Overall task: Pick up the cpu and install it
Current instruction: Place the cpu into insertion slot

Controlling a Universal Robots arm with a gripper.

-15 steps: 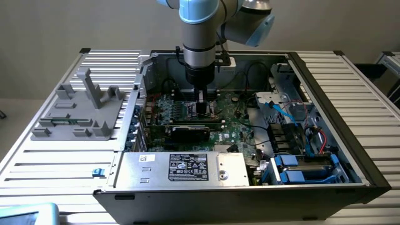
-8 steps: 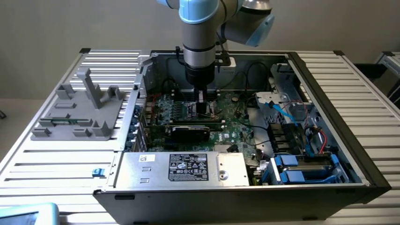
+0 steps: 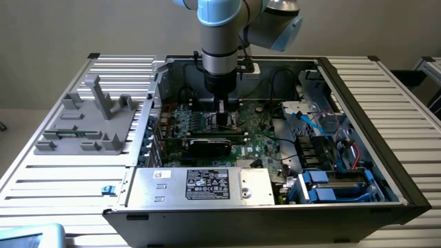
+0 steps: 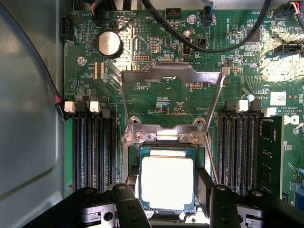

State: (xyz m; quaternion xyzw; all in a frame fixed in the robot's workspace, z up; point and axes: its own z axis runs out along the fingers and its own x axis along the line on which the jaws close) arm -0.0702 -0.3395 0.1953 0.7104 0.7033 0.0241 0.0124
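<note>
Slatted alu table (image 3: 386,98) w/ an open PC case (image 3: 276,219) sitting on it, lid off. Grey plastic fixture (image 3: 90,126) lies on the slats just beside the case, exterior view's left. Small blue clip (image 3: 107,189) near the case's front corner.

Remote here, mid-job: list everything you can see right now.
computer case: one, black, open on the slatted table.
fixture: one, grey, exterior view's left of the case.
power supply: one, silver, case's near edge.
motherboard: one, green, inside the case.
coin cell: one, silver, on the motherboard.
cpu: one, silver-topped, between the black memory slots.
load frame: one, metal, hinged open beside the cpu.
arm: one, grey and blue, reaching into the case.
end effector: one, black, closed on the cpu's sides.
</note>
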